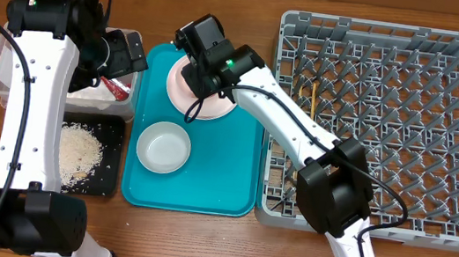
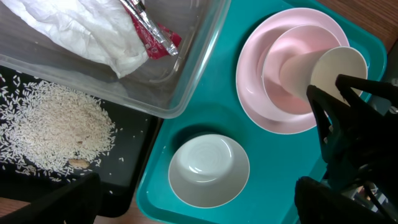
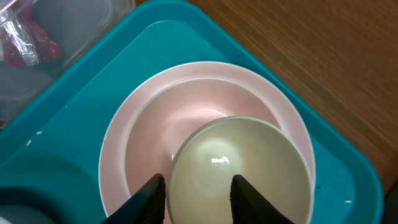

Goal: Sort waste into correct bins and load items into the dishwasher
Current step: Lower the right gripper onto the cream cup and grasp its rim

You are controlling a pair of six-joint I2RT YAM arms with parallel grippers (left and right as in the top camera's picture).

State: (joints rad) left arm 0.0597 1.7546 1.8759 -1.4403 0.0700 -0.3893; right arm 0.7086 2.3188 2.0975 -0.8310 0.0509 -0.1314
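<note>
What worries me is the small white cup [image 3: 239, 174]. It stands loose inside the pink bowl [image 3: 186, 118], which sits on the pink plate [image 3: 115, 155], so a pinch landing off-centre on the rim could tip the cup. It could also skate the cup round the bowl or drag the whole stack across the teal tray [image 3: 155, 43], and a smooth wall might slip free on the lift. The right gripper [image 3: 199, 186] hangs right over that cup with its jaws at a middling gap. One finger is just outside the cup's wall and the other seemingly over its mouth, so I judge it is set to pinch the wall. Whether the pads touch it I cannot tell. The cup lies directly beneath the fingertips and slightly ahead of them. The dish rack [image 1: 373, 121], with chopsticks [image 1: 312, 99] lying in it, is well behind this gripper, back along its own arm, so any carry must clear the rack's wall. The left gripper [image 1: 133, 54] is spread wide and empty above the clear tub [image 2: 199, 68], with the napkin [image 2: 74, 31] and red wrapper [image 2: 163, 38] below it. The rice [image 2: 56, 127] lies on the black tray [image 2: 134, 143] nearby, and the whitish bowl [image 2: 208, 169] sits just beside.
</note>
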